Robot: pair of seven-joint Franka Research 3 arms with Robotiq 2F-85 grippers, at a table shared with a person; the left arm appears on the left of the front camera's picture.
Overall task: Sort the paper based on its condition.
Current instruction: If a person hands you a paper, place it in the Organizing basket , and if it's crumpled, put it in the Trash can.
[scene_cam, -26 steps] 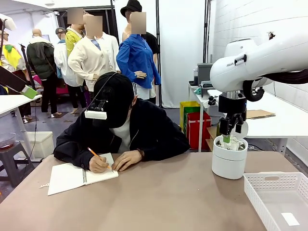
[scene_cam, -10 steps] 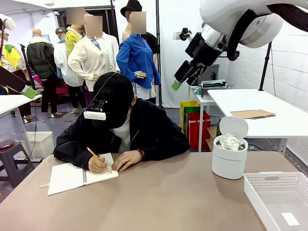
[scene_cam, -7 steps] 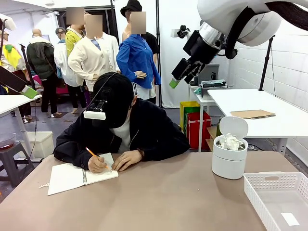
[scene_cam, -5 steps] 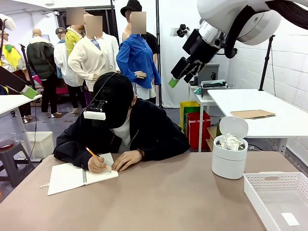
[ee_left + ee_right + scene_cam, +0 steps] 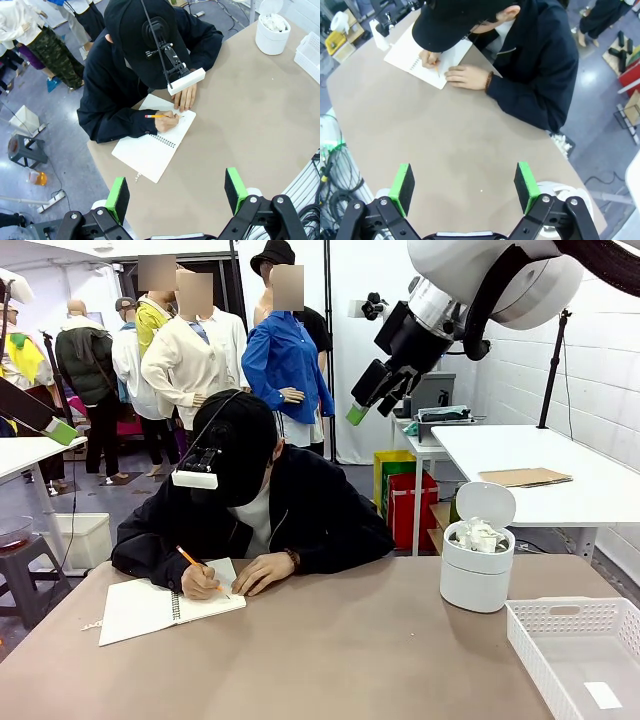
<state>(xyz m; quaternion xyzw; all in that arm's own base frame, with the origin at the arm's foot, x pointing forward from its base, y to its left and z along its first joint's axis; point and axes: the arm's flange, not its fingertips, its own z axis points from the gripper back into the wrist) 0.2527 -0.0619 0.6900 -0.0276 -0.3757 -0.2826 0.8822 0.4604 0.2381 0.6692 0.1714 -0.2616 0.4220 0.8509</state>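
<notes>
the white mesh tray (image 5: pixel 575 645) sits nearest at the table's right corner with one flat white slip (image 5: pixel 603 695) lying in it, and just behind it the round white bin (image 5: pixel 476 575) stands with its lid tipped back and crumpled paper wads (image 5: pixel 478 534) heaped inside, too bunched to count apart. the right gripper (image 5: pixel 366 400), which a couple of seconds ago was down in that bin's mouth, is now lifted high above the table and swung toward the person, its jaws spread wide and empty; that suggests a crumpled piece has been dropped in and the arm is waiting for the next. the left gripper (image 5: pixel 175 192) hangs high over the table, also wide and empty. farther across, one spiral notebook (image 5: pixel 165 607) lies open under the person's hands (image 5: pixel 262 571), one holding one pencil (image 5: pixel 193 558). no loose paper lies on the bare table (image 5: pixel 330 660).
</notes>
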